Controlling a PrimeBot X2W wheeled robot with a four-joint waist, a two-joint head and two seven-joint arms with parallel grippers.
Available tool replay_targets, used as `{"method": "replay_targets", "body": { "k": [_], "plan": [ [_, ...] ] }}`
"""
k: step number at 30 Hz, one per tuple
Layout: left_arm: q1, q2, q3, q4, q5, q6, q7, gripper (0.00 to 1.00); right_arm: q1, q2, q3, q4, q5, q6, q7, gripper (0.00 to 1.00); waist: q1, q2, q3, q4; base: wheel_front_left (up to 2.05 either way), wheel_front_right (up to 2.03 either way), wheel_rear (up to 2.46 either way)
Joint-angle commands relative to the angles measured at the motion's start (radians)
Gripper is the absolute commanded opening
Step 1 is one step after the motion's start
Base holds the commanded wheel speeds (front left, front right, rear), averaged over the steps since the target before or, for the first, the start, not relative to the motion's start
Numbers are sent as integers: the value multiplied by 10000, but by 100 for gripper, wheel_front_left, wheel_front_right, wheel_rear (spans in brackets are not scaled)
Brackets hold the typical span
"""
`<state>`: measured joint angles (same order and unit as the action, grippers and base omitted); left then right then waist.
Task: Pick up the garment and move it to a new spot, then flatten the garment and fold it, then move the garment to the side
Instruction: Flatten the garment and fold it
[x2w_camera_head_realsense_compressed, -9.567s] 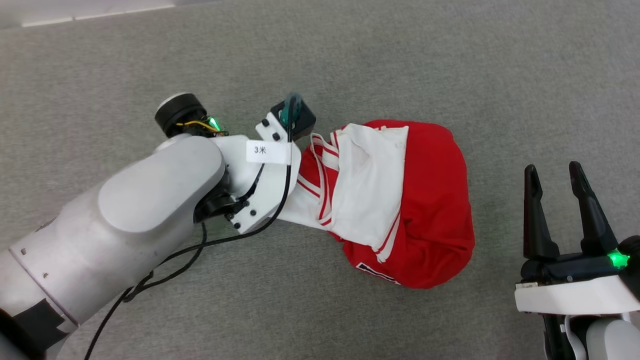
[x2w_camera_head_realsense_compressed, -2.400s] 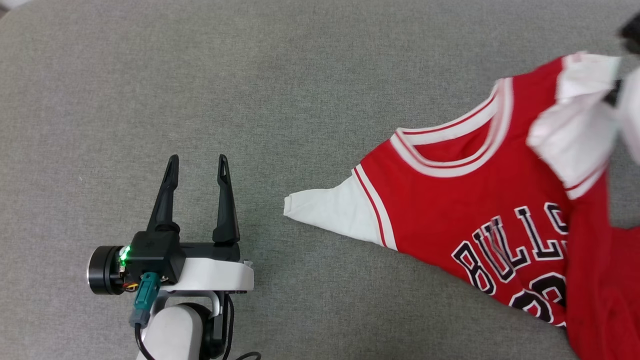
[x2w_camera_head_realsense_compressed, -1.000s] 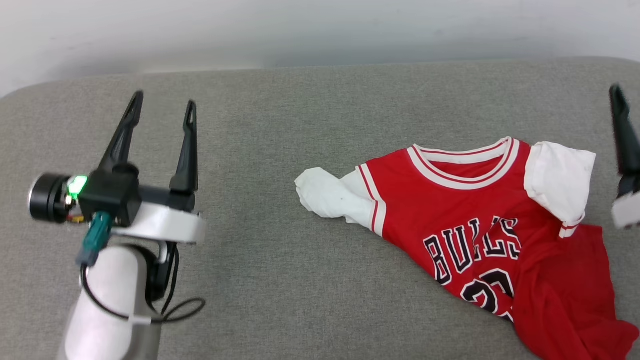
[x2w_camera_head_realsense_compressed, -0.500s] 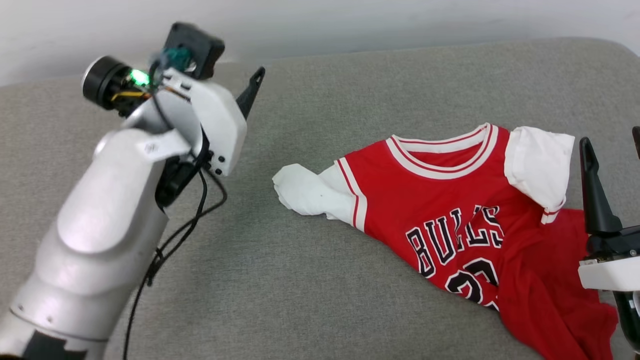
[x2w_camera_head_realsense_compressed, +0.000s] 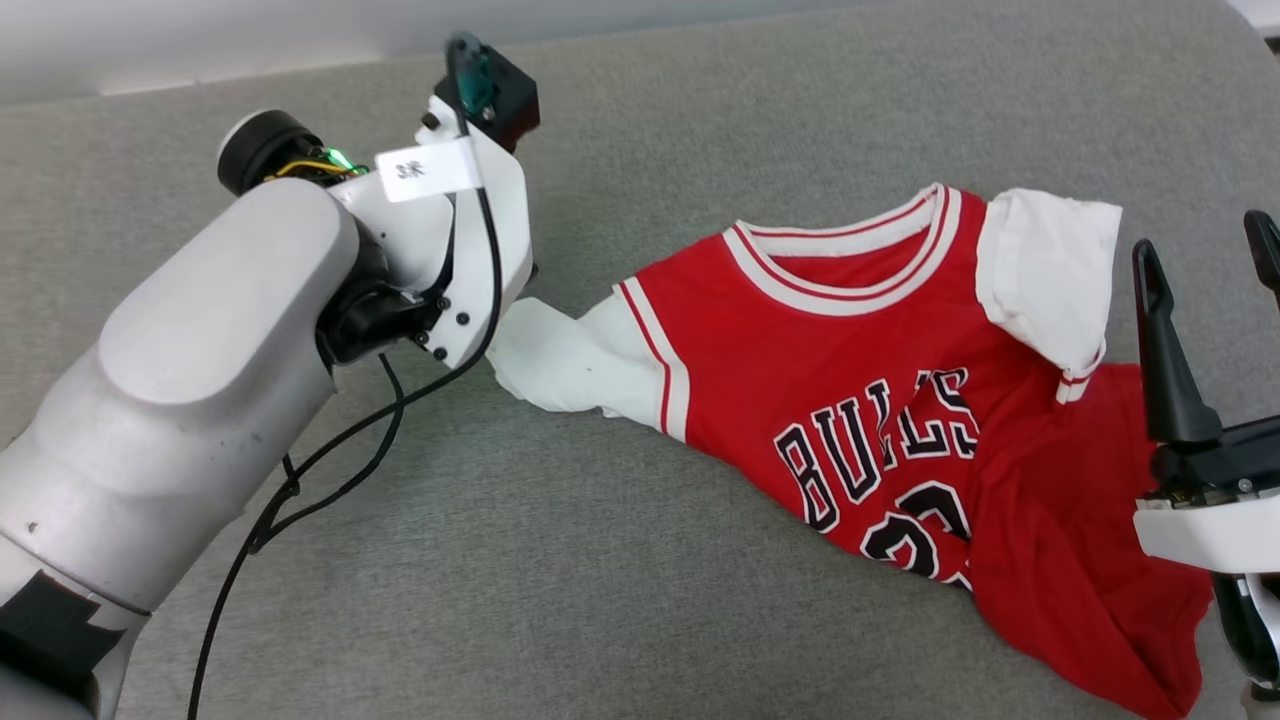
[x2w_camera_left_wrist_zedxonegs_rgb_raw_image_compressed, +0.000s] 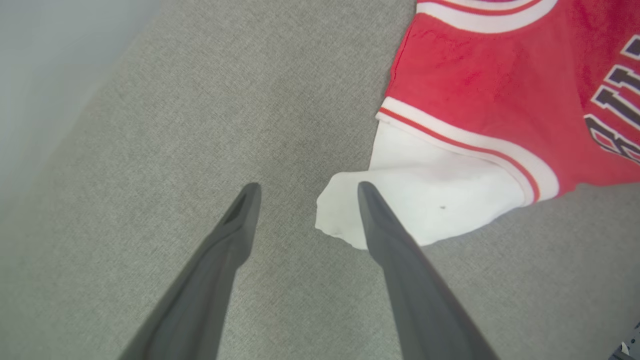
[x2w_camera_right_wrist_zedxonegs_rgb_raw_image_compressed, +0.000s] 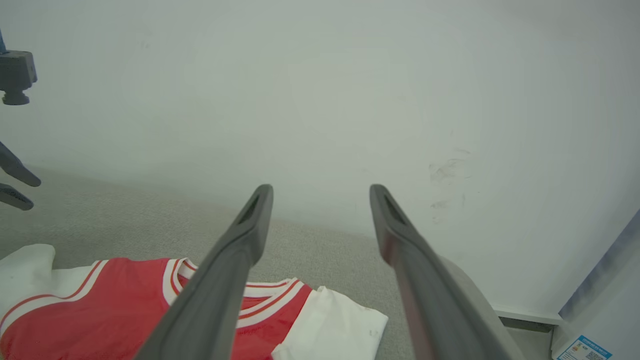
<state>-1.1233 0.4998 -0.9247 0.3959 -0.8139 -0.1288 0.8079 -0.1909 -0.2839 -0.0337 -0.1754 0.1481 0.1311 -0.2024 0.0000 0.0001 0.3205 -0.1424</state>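
Note:
The garment (x2w_camera_head_realsense_compressed: 850, 350), a red jersey with white sleeves and black-outlined lettering, lies front up on the grey padded surface (x2w_camera_head_realsense_compressed: 600, 560), its lower part rumpled at the right. My left arm (x2w_camera_head_realsense_compressed: 470, 230) reaches across to the garment's bunched white sleeve (x2w_camera_head_realsense_compressed: 560, 360). In the left wrist view my left gripper (x2w_camera_left_wrist_zedxonegs_rgb_raw_image_compressed: 308, 186) stands open just above the sleeve's end (x2w_camera_left_wrist_zedxonegs_rgb_raw_image_compressed: 440, 200), one finger over the cloth edge and the other over bare surface. My right gripper (x2w_camera_head_realsense_compressed: 1205, 250) is open beside the other white sleeve (x2w_camera_head_realsense_compressed: 1045, 270), holding nothing. The right wrist view has my right gripper (x2w_camera_right_wrist_zedxonegs_rgb_raw_image_compressed: 321, 192) above the garment (x2w_camera_right_wrist_zedxonegs_rgb_raw_image_compressed: 125, 300).
A pale wall (x2w_camera_right_wrist_zedxonegs_rgb_raw_image_compressed: 350, 100) rises behind the padded surface. The surface's rounded corner (x2w_camera_head_realsense_compressed: 1235, 20) lies at the far right. A black cable (x2w_camera_head_realsense_compressed: 330, 460) hangs from my left arm over the surface. Bare grey surface spreads in front of the garment.
The head camera has tilted down. My left arm has swung in from the left to the bunched white sleeve, jaws still open. The garment lies as before.

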Motion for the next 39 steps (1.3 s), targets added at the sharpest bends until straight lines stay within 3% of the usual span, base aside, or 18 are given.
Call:
{"method": "replay_targets", "body": {
  "k": [1,13,14,15,26,39],
  "plan": [
    [-175,66,-279,78,-145,2,157,100,-159,66,34,-18,-26,-7,-72,100,0,-1,276,-198,0,0,0],
    [-249,602,-3203,567,-1198,2,943,97,-730,237,268,364,-96,-7,-373,100,0,-1,1089,-651,0,0,0],
    [-212,623,-3326,535,-1279,2,919,7,-743,241,272,382,-117,-7,-403,100,0,-1,1107,-651,0,0,0],
    [-196,623,-3398,497,-1358,2,769,0,-744,247,263,416,-148,-7,-422,100,0,-1,1105,-629,0,0,0],
    [-345,1010,-3466,84,-2001,0,-1358,0,-334,66,-5,911,-106,-7,-399,100,0,-1,74,261,0,0,0],
    [1100,2836,-3317,737,-3107,199,-1929,0,111,-61,-130,842,85,-7,-116,100,0,-1,-553,846,0,0,0]
  ]
}}
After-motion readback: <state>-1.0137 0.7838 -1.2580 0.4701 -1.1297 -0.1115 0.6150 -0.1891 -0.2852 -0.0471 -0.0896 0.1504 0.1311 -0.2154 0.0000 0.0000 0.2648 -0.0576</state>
